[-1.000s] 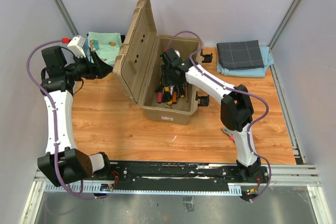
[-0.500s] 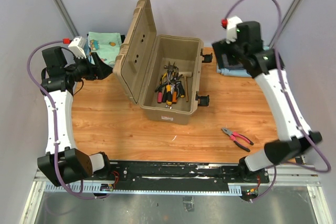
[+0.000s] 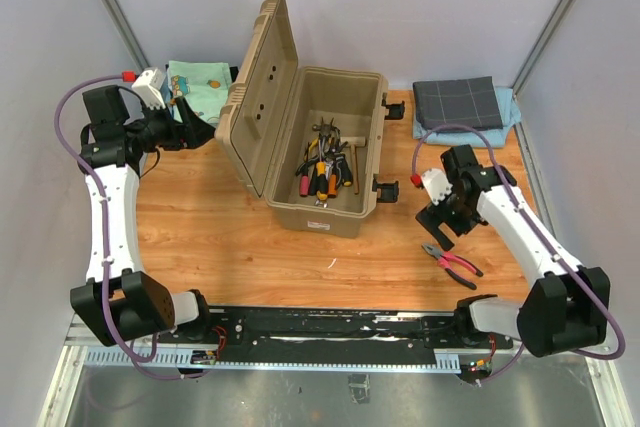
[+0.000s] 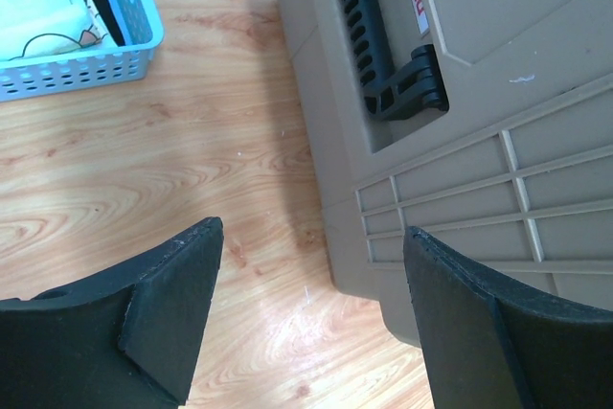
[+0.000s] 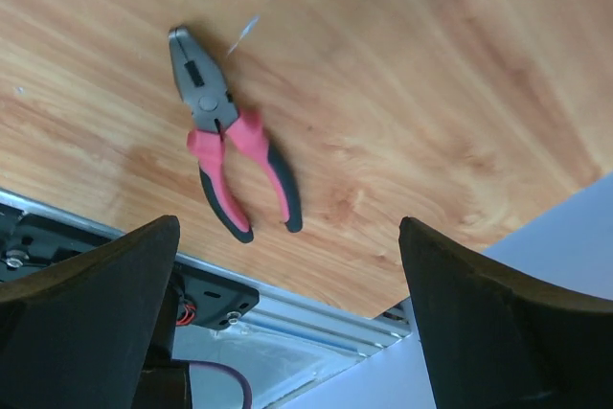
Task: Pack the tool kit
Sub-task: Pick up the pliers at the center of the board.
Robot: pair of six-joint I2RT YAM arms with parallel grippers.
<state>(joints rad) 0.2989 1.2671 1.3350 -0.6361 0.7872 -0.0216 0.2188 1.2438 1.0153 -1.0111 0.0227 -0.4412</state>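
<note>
Right gripper, fingers spread, hovers over the red-handled pliers lying on the table right of the open toolbox, which we read as lining up a grasp; left gripper, also spread, waits behind the raised lid.

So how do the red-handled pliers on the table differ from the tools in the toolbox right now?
Place: the pliers lie on the wood table, outside the toolbox; the packed tools lie inside it. Grouping: the pliers lie alone, the packed tools in an overlapping pile. Reach: the open right gripper hovers above the pliers, not the packed tools. Shared: neither is gripped.
</note>
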